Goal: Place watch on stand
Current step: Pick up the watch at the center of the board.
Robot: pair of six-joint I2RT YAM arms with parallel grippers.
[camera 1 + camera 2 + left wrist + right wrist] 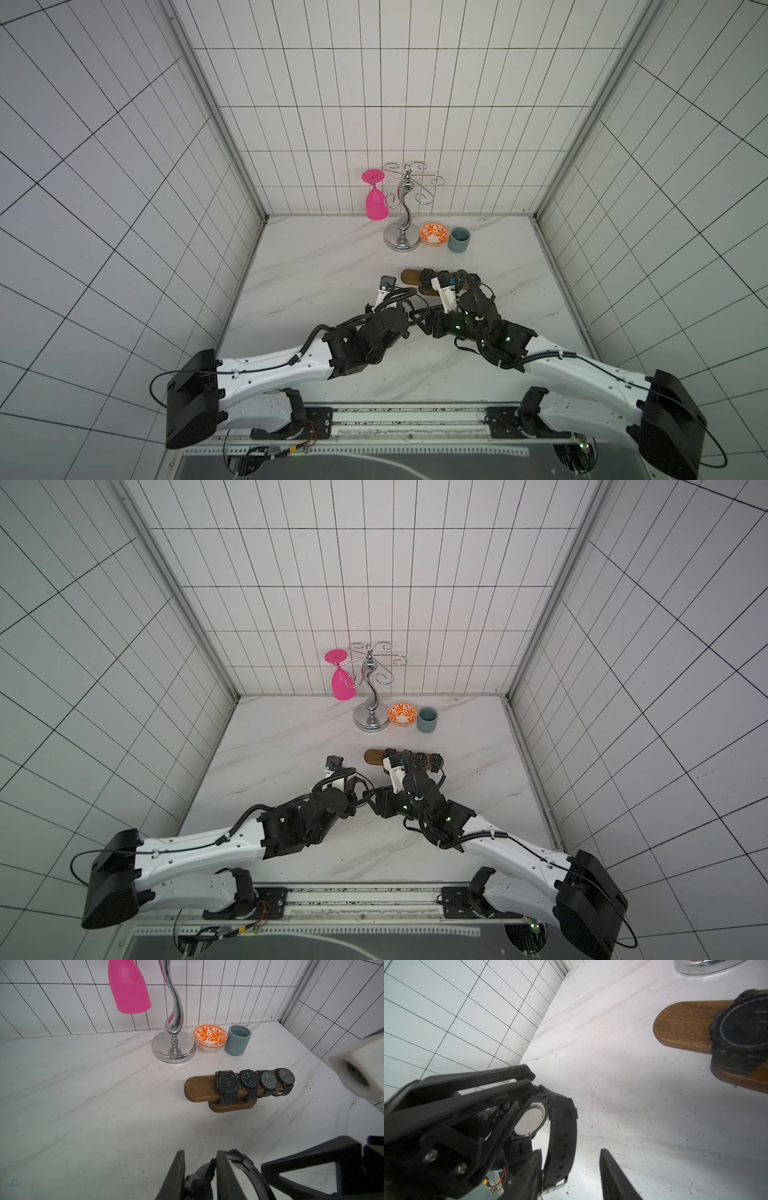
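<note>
The watch [560, 1126] is off the stand [199, 1088], held above the desk [83, 1105] near the bar's bare end. My left gripper [199, 1165] is clamped on it near the case. The steel back shows in the right wrist view, and the strap curves out in a loop. My right gripper [570, 1152] is open with that strap between its fingers, lying against one finger [529, 1172] and clear of the opposite one. Four other watches [249, 1081] sit side by side along the rest of the bar. Behind the stand, by the back wall, are a chrome rack [173, 1049] with a pink glass [128, 987] hanging upside down, a bowl [209, 1038] and a cup [238, 1040].
</note>
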